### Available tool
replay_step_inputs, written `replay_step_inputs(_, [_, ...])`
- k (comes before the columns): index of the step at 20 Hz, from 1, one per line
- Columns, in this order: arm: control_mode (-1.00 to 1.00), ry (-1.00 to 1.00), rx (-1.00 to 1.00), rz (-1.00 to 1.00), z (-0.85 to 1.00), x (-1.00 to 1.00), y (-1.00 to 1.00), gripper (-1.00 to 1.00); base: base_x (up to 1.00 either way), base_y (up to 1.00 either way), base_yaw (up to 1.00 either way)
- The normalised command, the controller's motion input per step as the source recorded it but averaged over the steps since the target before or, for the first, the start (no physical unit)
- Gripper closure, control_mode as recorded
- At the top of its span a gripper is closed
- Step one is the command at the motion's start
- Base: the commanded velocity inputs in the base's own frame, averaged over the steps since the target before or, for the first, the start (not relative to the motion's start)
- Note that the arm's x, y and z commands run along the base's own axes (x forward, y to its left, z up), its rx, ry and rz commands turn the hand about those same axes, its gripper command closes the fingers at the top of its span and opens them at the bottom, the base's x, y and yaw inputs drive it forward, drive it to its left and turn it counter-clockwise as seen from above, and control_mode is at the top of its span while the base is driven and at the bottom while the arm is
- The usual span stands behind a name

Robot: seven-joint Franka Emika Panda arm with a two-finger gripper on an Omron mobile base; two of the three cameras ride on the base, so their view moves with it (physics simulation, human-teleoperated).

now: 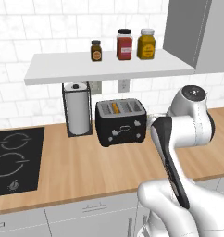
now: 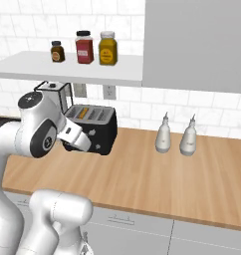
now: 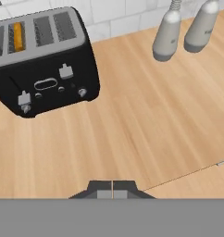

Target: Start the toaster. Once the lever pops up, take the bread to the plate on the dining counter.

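Note:
The black toaster (image 1: 121, 122) (image 2: 92, 130) (image 3: 44, 65) stands on the wood counter by the tiled wall. A golden slice of bread (image 1: 115, 107) (image 3: 17, 36) sits low in one of its slots, only the top edge showing. Two small white levers mark its front; the left one (image 3: 24, 98) sits lower than the right one (image 3: 65, 71). My gripper (image 3: 112, 191) is shut and empty, its fingertips pressed together, hovering over bare counter in front of and to the right of the toaster, apart from it. The plate and the dining counter are out of view.
A black paper-towel holder (image 1: 77, 113) stands left of the toaster, with a black hob (image 1: 14, 159) further left. Two grey bottles (image 2: 164, 134) (image 2: 188, 137) stand to the right. A white shelf (image 1: 109, 65) with three jars hangs above, beside a grey wall cabinet (image 2: 197, 45).

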Motion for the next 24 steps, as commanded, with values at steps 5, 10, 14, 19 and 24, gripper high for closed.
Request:
replay_step_inputs(5, [-1.00, -0.03, 0.00, 0.06, 0.20, -0.40, 0.00, 1.00, 0.00, 0.00, 0.00])
replay_step_inputs(10, [-1.00, -0.01, 0.00, 0.03, 0.16, -0.05, 0.00, 1.00, 0.00, 0.00, 0.00])
replay_step_inputs(14, [-1.00, 0.00, 0.00, 0.00, 0.00, 0.00, 0.00, -1.00, 0.00, 0.00, 0.00])
replay_step_inputs(19, [-1.00, 0.00, 0.00, 0.00, 0.00, 0.00, 0.00, -1.00, 0.00, 0.00, 0.00])
replay_step_inputs(24, [-1.00, 0.00, 0.00, 0.00, 0.00, 0.00, 0.00, -1.00, 0.00, 0.00, 0.00])
